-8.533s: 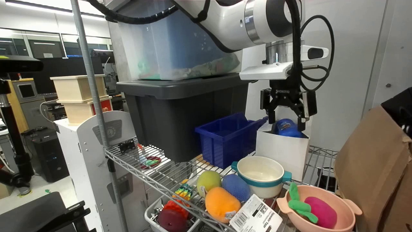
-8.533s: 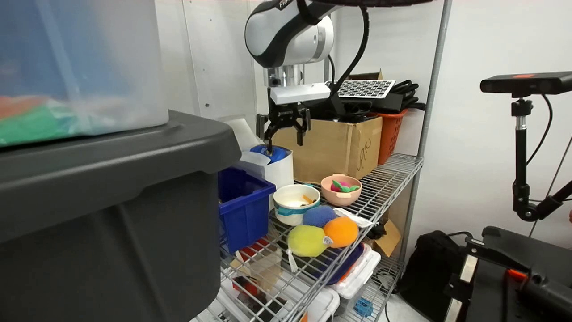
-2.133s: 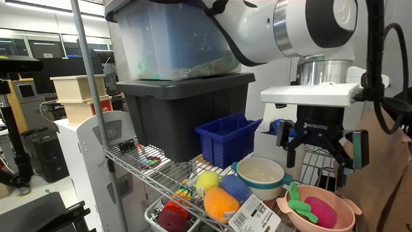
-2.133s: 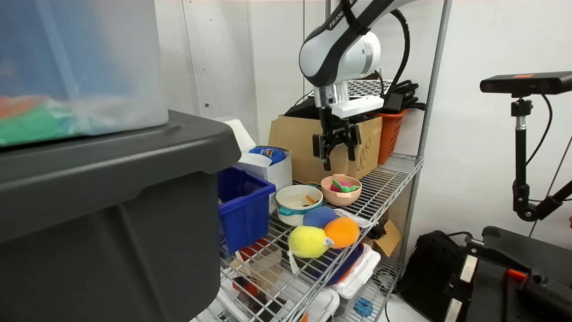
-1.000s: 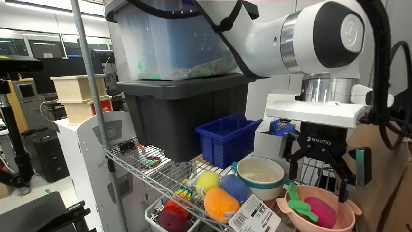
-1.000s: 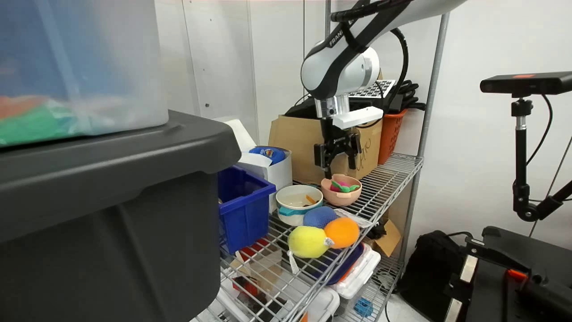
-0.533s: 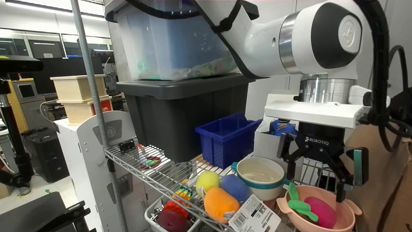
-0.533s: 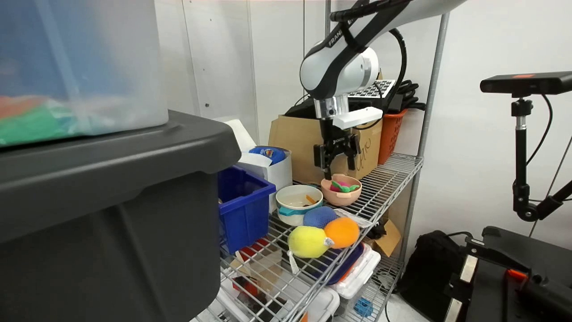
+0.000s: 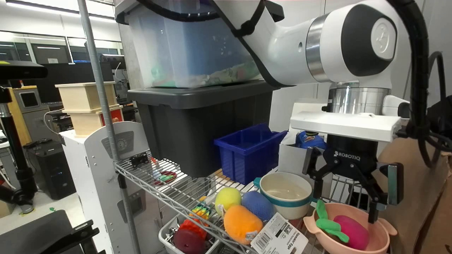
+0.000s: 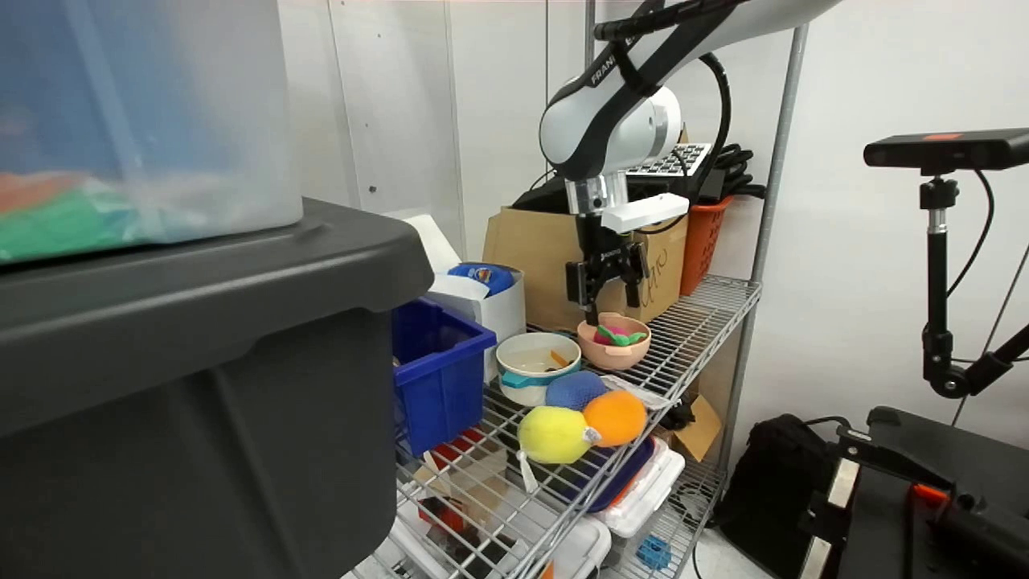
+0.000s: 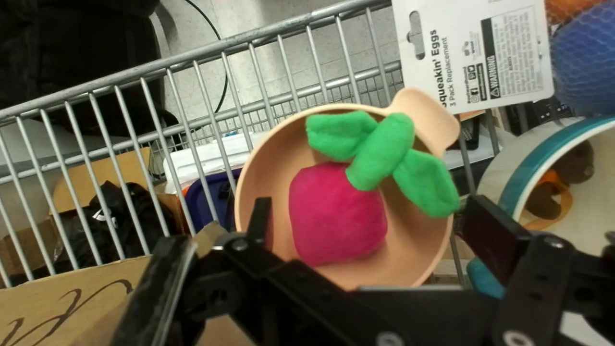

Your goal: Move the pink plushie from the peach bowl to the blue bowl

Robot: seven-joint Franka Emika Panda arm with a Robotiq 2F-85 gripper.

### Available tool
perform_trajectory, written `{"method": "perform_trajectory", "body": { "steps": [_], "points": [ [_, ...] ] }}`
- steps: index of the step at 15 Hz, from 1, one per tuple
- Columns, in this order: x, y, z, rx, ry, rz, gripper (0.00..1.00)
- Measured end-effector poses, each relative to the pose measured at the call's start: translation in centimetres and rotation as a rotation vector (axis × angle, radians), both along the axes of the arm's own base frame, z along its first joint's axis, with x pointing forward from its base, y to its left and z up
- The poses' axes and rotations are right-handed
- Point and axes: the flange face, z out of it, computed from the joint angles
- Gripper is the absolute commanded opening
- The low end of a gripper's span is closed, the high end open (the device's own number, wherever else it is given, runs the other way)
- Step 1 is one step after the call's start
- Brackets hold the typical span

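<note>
The pink plushie (image 9: pixel 353 233), with green leaves, lies in the peach bowl (image 9: pixel 380 235). Both also show in an exterior view, the plushie (image 10: pixel 601 338) and the bowl (image 10: pixel 615 359). My gripper (image 9: pixel 345 201) is open and empty, pointing down over the peach bowl; it also shows in an exterior view (image 10: pixel 612 305). In the wrist view the plushie (image 11: pixel 336 216) lies between the spread fingers, apart from both. One finger is over the bowl (image 11: pixel 262 163), the other by its rim on the cream bowl's side. The fingertips' exact height is unclear. No small bright blue bowl shows.
A cream bowl with a teal band (image 9: pixel 286 190) stands beside the peach bowl. Yellow (image 9: pixel 227 199), blue (image 9: pixel 258 205) and orange (image 9: pixel 243 224) toys and a white card (image 9: pixel 280 234) lie near. A white box (image 10: pixel 505 310), blue crate (image 9: pixel 247 155) and cardboard box (image 10: pixel 555 269) stand behind.
Since the oldest frames my gripper has moved from over the white box to over the peach bowl and lowered. In the last half second it has hardly moved. The plushie has not moved.
</note>
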Motion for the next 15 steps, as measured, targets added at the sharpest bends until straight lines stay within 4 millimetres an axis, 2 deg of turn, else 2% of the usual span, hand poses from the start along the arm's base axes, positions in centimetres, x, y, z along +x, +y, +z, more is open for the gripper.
{"method": "perform_trajectory", "body": {
  "steps": [15],
  "points": [
    [0.3,2.5,-0.4,0.041,0.019,0.056,1.00]
  ]
}}
